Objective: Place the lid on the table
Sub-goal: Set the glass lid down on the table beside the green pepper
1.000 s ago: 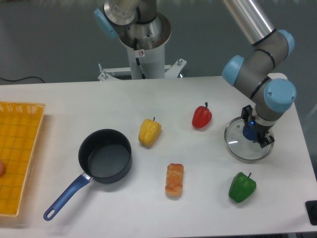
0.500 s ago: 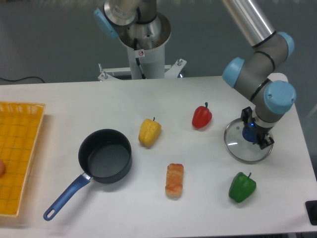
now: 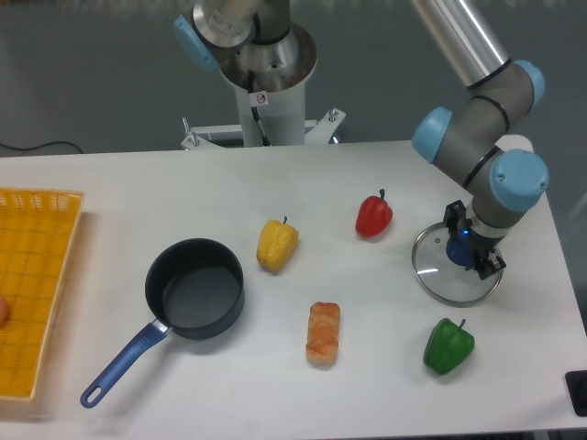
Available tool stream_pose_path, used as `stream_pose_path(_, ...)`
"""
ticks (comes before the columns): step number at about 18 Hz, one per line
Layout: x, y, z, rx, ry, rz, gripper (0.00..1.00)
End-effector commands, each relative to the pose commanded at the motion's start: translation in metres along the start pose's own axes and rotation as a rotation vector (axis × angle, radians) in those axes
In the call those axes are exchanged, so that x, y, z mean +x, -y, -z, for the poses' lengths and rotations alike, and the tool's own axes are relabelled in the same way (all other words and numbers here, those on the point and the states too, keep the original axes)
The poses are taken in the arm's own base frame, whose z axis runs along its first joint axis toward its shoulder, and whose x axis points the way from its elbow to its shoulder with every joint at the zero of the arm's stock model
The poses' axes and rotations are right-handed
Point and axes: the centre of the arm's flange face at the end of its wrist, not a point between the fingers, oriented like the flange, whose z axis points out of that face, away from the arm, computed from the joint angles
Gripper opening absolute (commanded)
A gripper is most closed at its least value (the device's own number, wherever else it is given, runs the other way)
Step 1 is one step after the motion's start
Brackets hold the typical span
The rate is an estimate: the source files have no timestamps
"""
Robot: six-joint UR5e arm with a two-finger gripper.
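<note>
While the claw (image 3: pixel 471 250) pinches its knob, the lid (image 3: pixel 456 269) lies flat, knob up.

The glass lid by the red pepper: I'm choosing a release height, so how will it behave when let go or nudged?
The lid looks like rigid glass in a thin metal rim, so probably fragile if dropped. Being a flat disc, it should settle rather than roll, but may slide on the smooth white table. The hand sits over its knob.

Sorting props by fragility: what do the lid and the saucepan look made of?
The lid: clear glass, table showing through, thin shiny metal-looking rim. The saucepan: dark matte body, probably coated metal, with a glossy blue handle, likely plastic.
</note>
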Motion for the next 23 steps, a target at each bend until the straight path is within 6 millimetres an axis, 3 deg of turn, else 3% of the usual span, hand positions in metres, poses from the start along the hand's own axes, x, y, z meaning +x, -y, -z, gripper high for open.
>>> stream_pose_path(15,0.0003,-0.0004,-0.0004,-0.005,0.0,0.0,0.48)
stream_pose_path(23,0.0006,0.001,-0.0054,-0.005,0.002,0.0,0.54)
